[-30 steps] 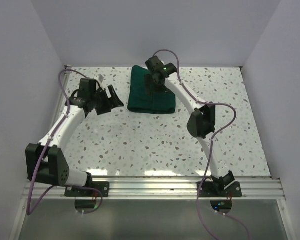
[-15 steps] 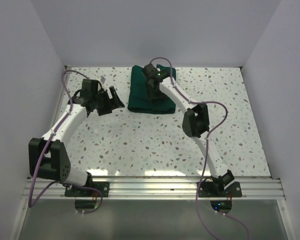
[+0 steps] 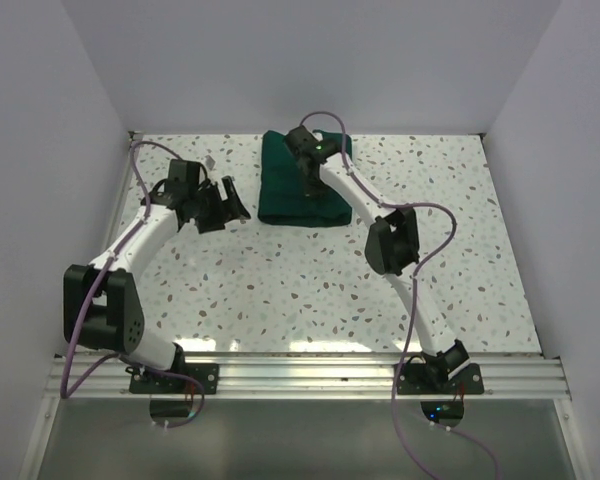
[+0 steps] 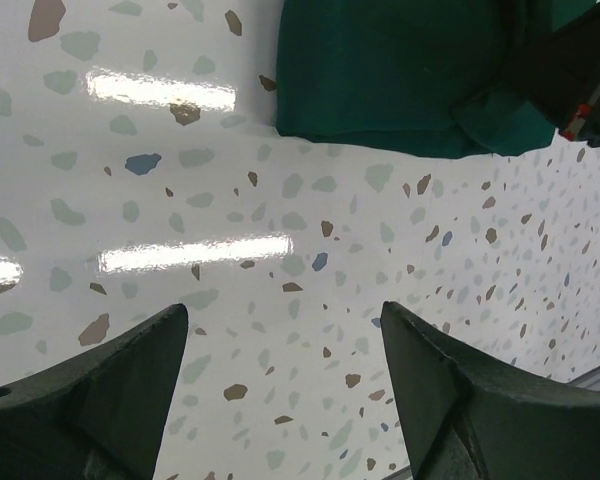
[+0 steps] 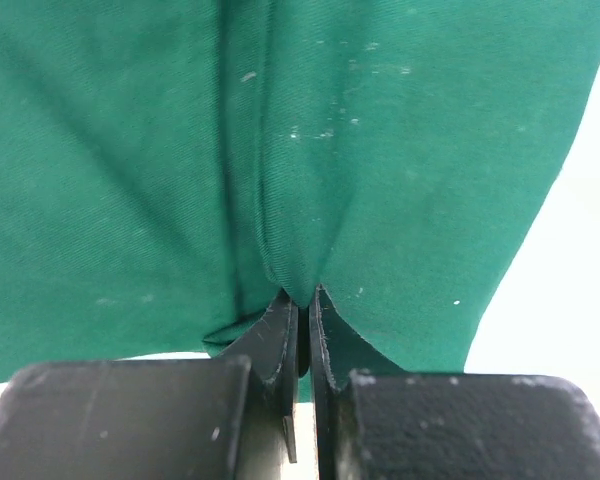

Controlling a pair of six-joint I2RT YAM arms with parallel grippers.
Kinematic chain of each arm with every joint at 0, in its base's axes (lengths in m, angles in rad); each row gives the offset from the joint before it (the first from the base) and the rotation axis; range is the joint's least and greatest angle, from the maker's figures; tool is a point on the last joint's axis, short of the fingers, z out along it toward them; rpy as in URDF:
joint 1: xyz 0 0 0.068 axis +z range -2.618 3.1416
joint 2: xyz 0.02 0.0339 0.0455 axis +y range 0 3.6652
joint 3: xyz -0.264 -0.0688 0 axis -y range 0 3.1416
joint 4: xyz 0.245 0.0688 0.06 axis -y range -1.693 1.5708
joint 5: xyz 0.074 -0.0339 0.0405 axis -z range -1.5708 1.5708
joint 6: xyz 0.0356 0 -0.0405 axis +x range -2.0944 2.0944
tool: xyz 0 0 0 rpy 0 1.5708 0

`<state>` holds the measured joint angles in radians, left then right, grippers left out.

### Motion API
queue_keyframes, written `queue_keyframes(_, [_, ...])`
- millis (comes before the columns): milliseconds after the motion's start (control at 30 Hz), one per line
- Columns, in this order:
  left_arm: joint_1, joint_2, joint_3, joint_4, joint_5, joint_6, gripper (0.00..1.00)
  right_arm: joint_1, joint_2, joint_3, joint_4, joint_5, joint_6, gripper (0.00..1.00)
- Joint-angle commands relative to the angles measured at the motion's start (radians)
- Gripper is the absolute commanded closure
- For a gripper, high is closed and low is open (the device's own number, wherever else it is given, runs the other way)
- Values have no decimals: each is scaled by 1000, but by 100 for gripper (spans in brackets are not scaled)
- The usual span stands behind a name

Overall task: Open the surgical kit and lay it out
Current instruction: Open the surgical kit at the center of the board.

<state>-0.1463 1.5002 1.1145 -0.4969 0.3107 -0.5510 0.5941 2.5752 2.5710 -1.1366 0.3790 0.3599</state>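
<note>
The surgical kit (image 3: 285,190) is a folded dark green cloth bundle at the back middle of the speckled table; no tray or instruments show. My right gripper (image 3: 310,183) is down on top of it. In the right wrist view it (image 5: 303,297) is shut, pinching a raised fold of the green cloth (image 5: 380,150). My left gripper (image 3: 232,203) hovers just left of the bundle, open and empty. The left wrist view has both fingers (image 4: 450,390) wide apart over bare table, with the kit's near edge (image 4: 380,80) ahead.
Pale walls enclose the table on three sides. A metal rail (image 3: 310,372) carrying both arm bases runs along the near edge. The right arm's elbow (image 3: 392,240) rises over the table's middle right.
My right gripper dropped onto the bundle and closed from wide open onto a fold of the cloth. The left arm edged slightly toward the kit, still open.
</note>
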Motion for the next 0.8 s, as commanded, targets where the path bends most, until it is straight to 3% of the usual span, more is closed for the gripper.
queue_keyframes(0, [1,18,36,32,22,39,18,-71,-128,-24,17,86,19,100])
queue_keyframes(167, [1,57,82,17,8,54,18,-146,-274,-202,63,84,39,100])
queue_keyframes(367, [-1,98,140,8,-1,59,19,-194,-282,-270,25,123,43,100])
queue_keyframes(533, [-21,149,197,11,-48,97,18,-246,-294,-478,46,98,90,100])
queue_keyframes(567, [-27,179,214,8,-65,108,18,-267,-293,-507,51,87,96,62])
queue_keyframes(633, [-62,221,289,-18,-143,131,18,-286,-302,-577,58,78,117,12])
queue_keyframes(667, [-76,274,319,-32,-172,135,18,-299,-306,-592,58,81,122,1])
queue_keyframes(767, [-142,397,538,-98,-271,155,18,-304,-339,-621,61,129,113,1])
